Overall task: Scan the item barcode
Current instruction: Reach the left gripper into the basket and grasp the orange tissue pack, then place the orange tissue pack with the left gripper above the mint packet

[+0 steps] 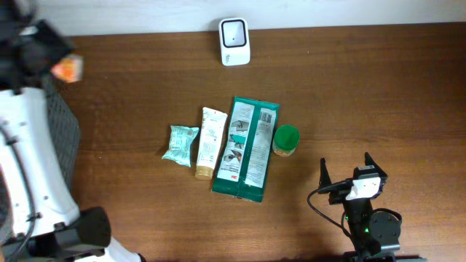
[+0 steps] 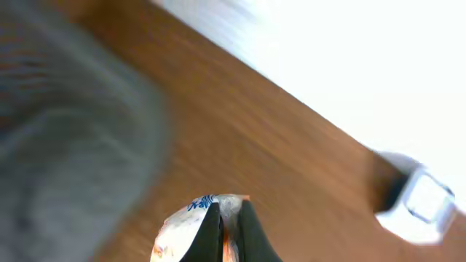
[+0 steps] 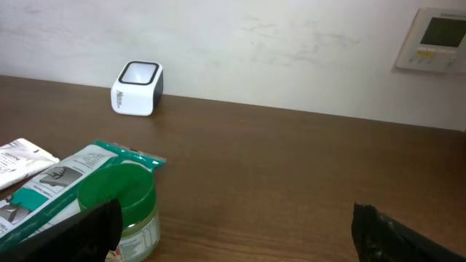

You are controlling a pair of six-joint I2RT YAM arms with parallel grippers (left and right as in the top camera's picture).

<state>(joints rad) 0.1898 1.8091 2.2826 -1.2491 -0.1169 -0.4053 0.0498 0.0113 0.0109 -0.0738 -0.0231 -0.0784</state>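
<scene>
My left gripper (image 2: 231, 227) is shut on a small white and orange packet (image 2: 182, 229) with blue print. It holds the packet above the table's far left corner, and the overhead view shows the packet (image 1: 68, 69) at the arm's dark tip. The white barcode scanner (image 1: 234, 41) stands at the table's back edge, and it appears in the left wrist view as the scanner (image 2: 419, 207) far to the right of the packet. My right gripper (image 1: 346, 164) rests open near the front right with nothing between its fingers (image 3: 95, 227).
In the middle lie a teal pouch (image 1: 180, 144), a white tube (image 1: 211, 142) and a long green bag (image 1: 247, 149). A green-lidded jar (image 1: 285, 140) stands just left of my right gripper. A grey mesh bin (image 1: 64, 135) sits at the left edge.
</scene>
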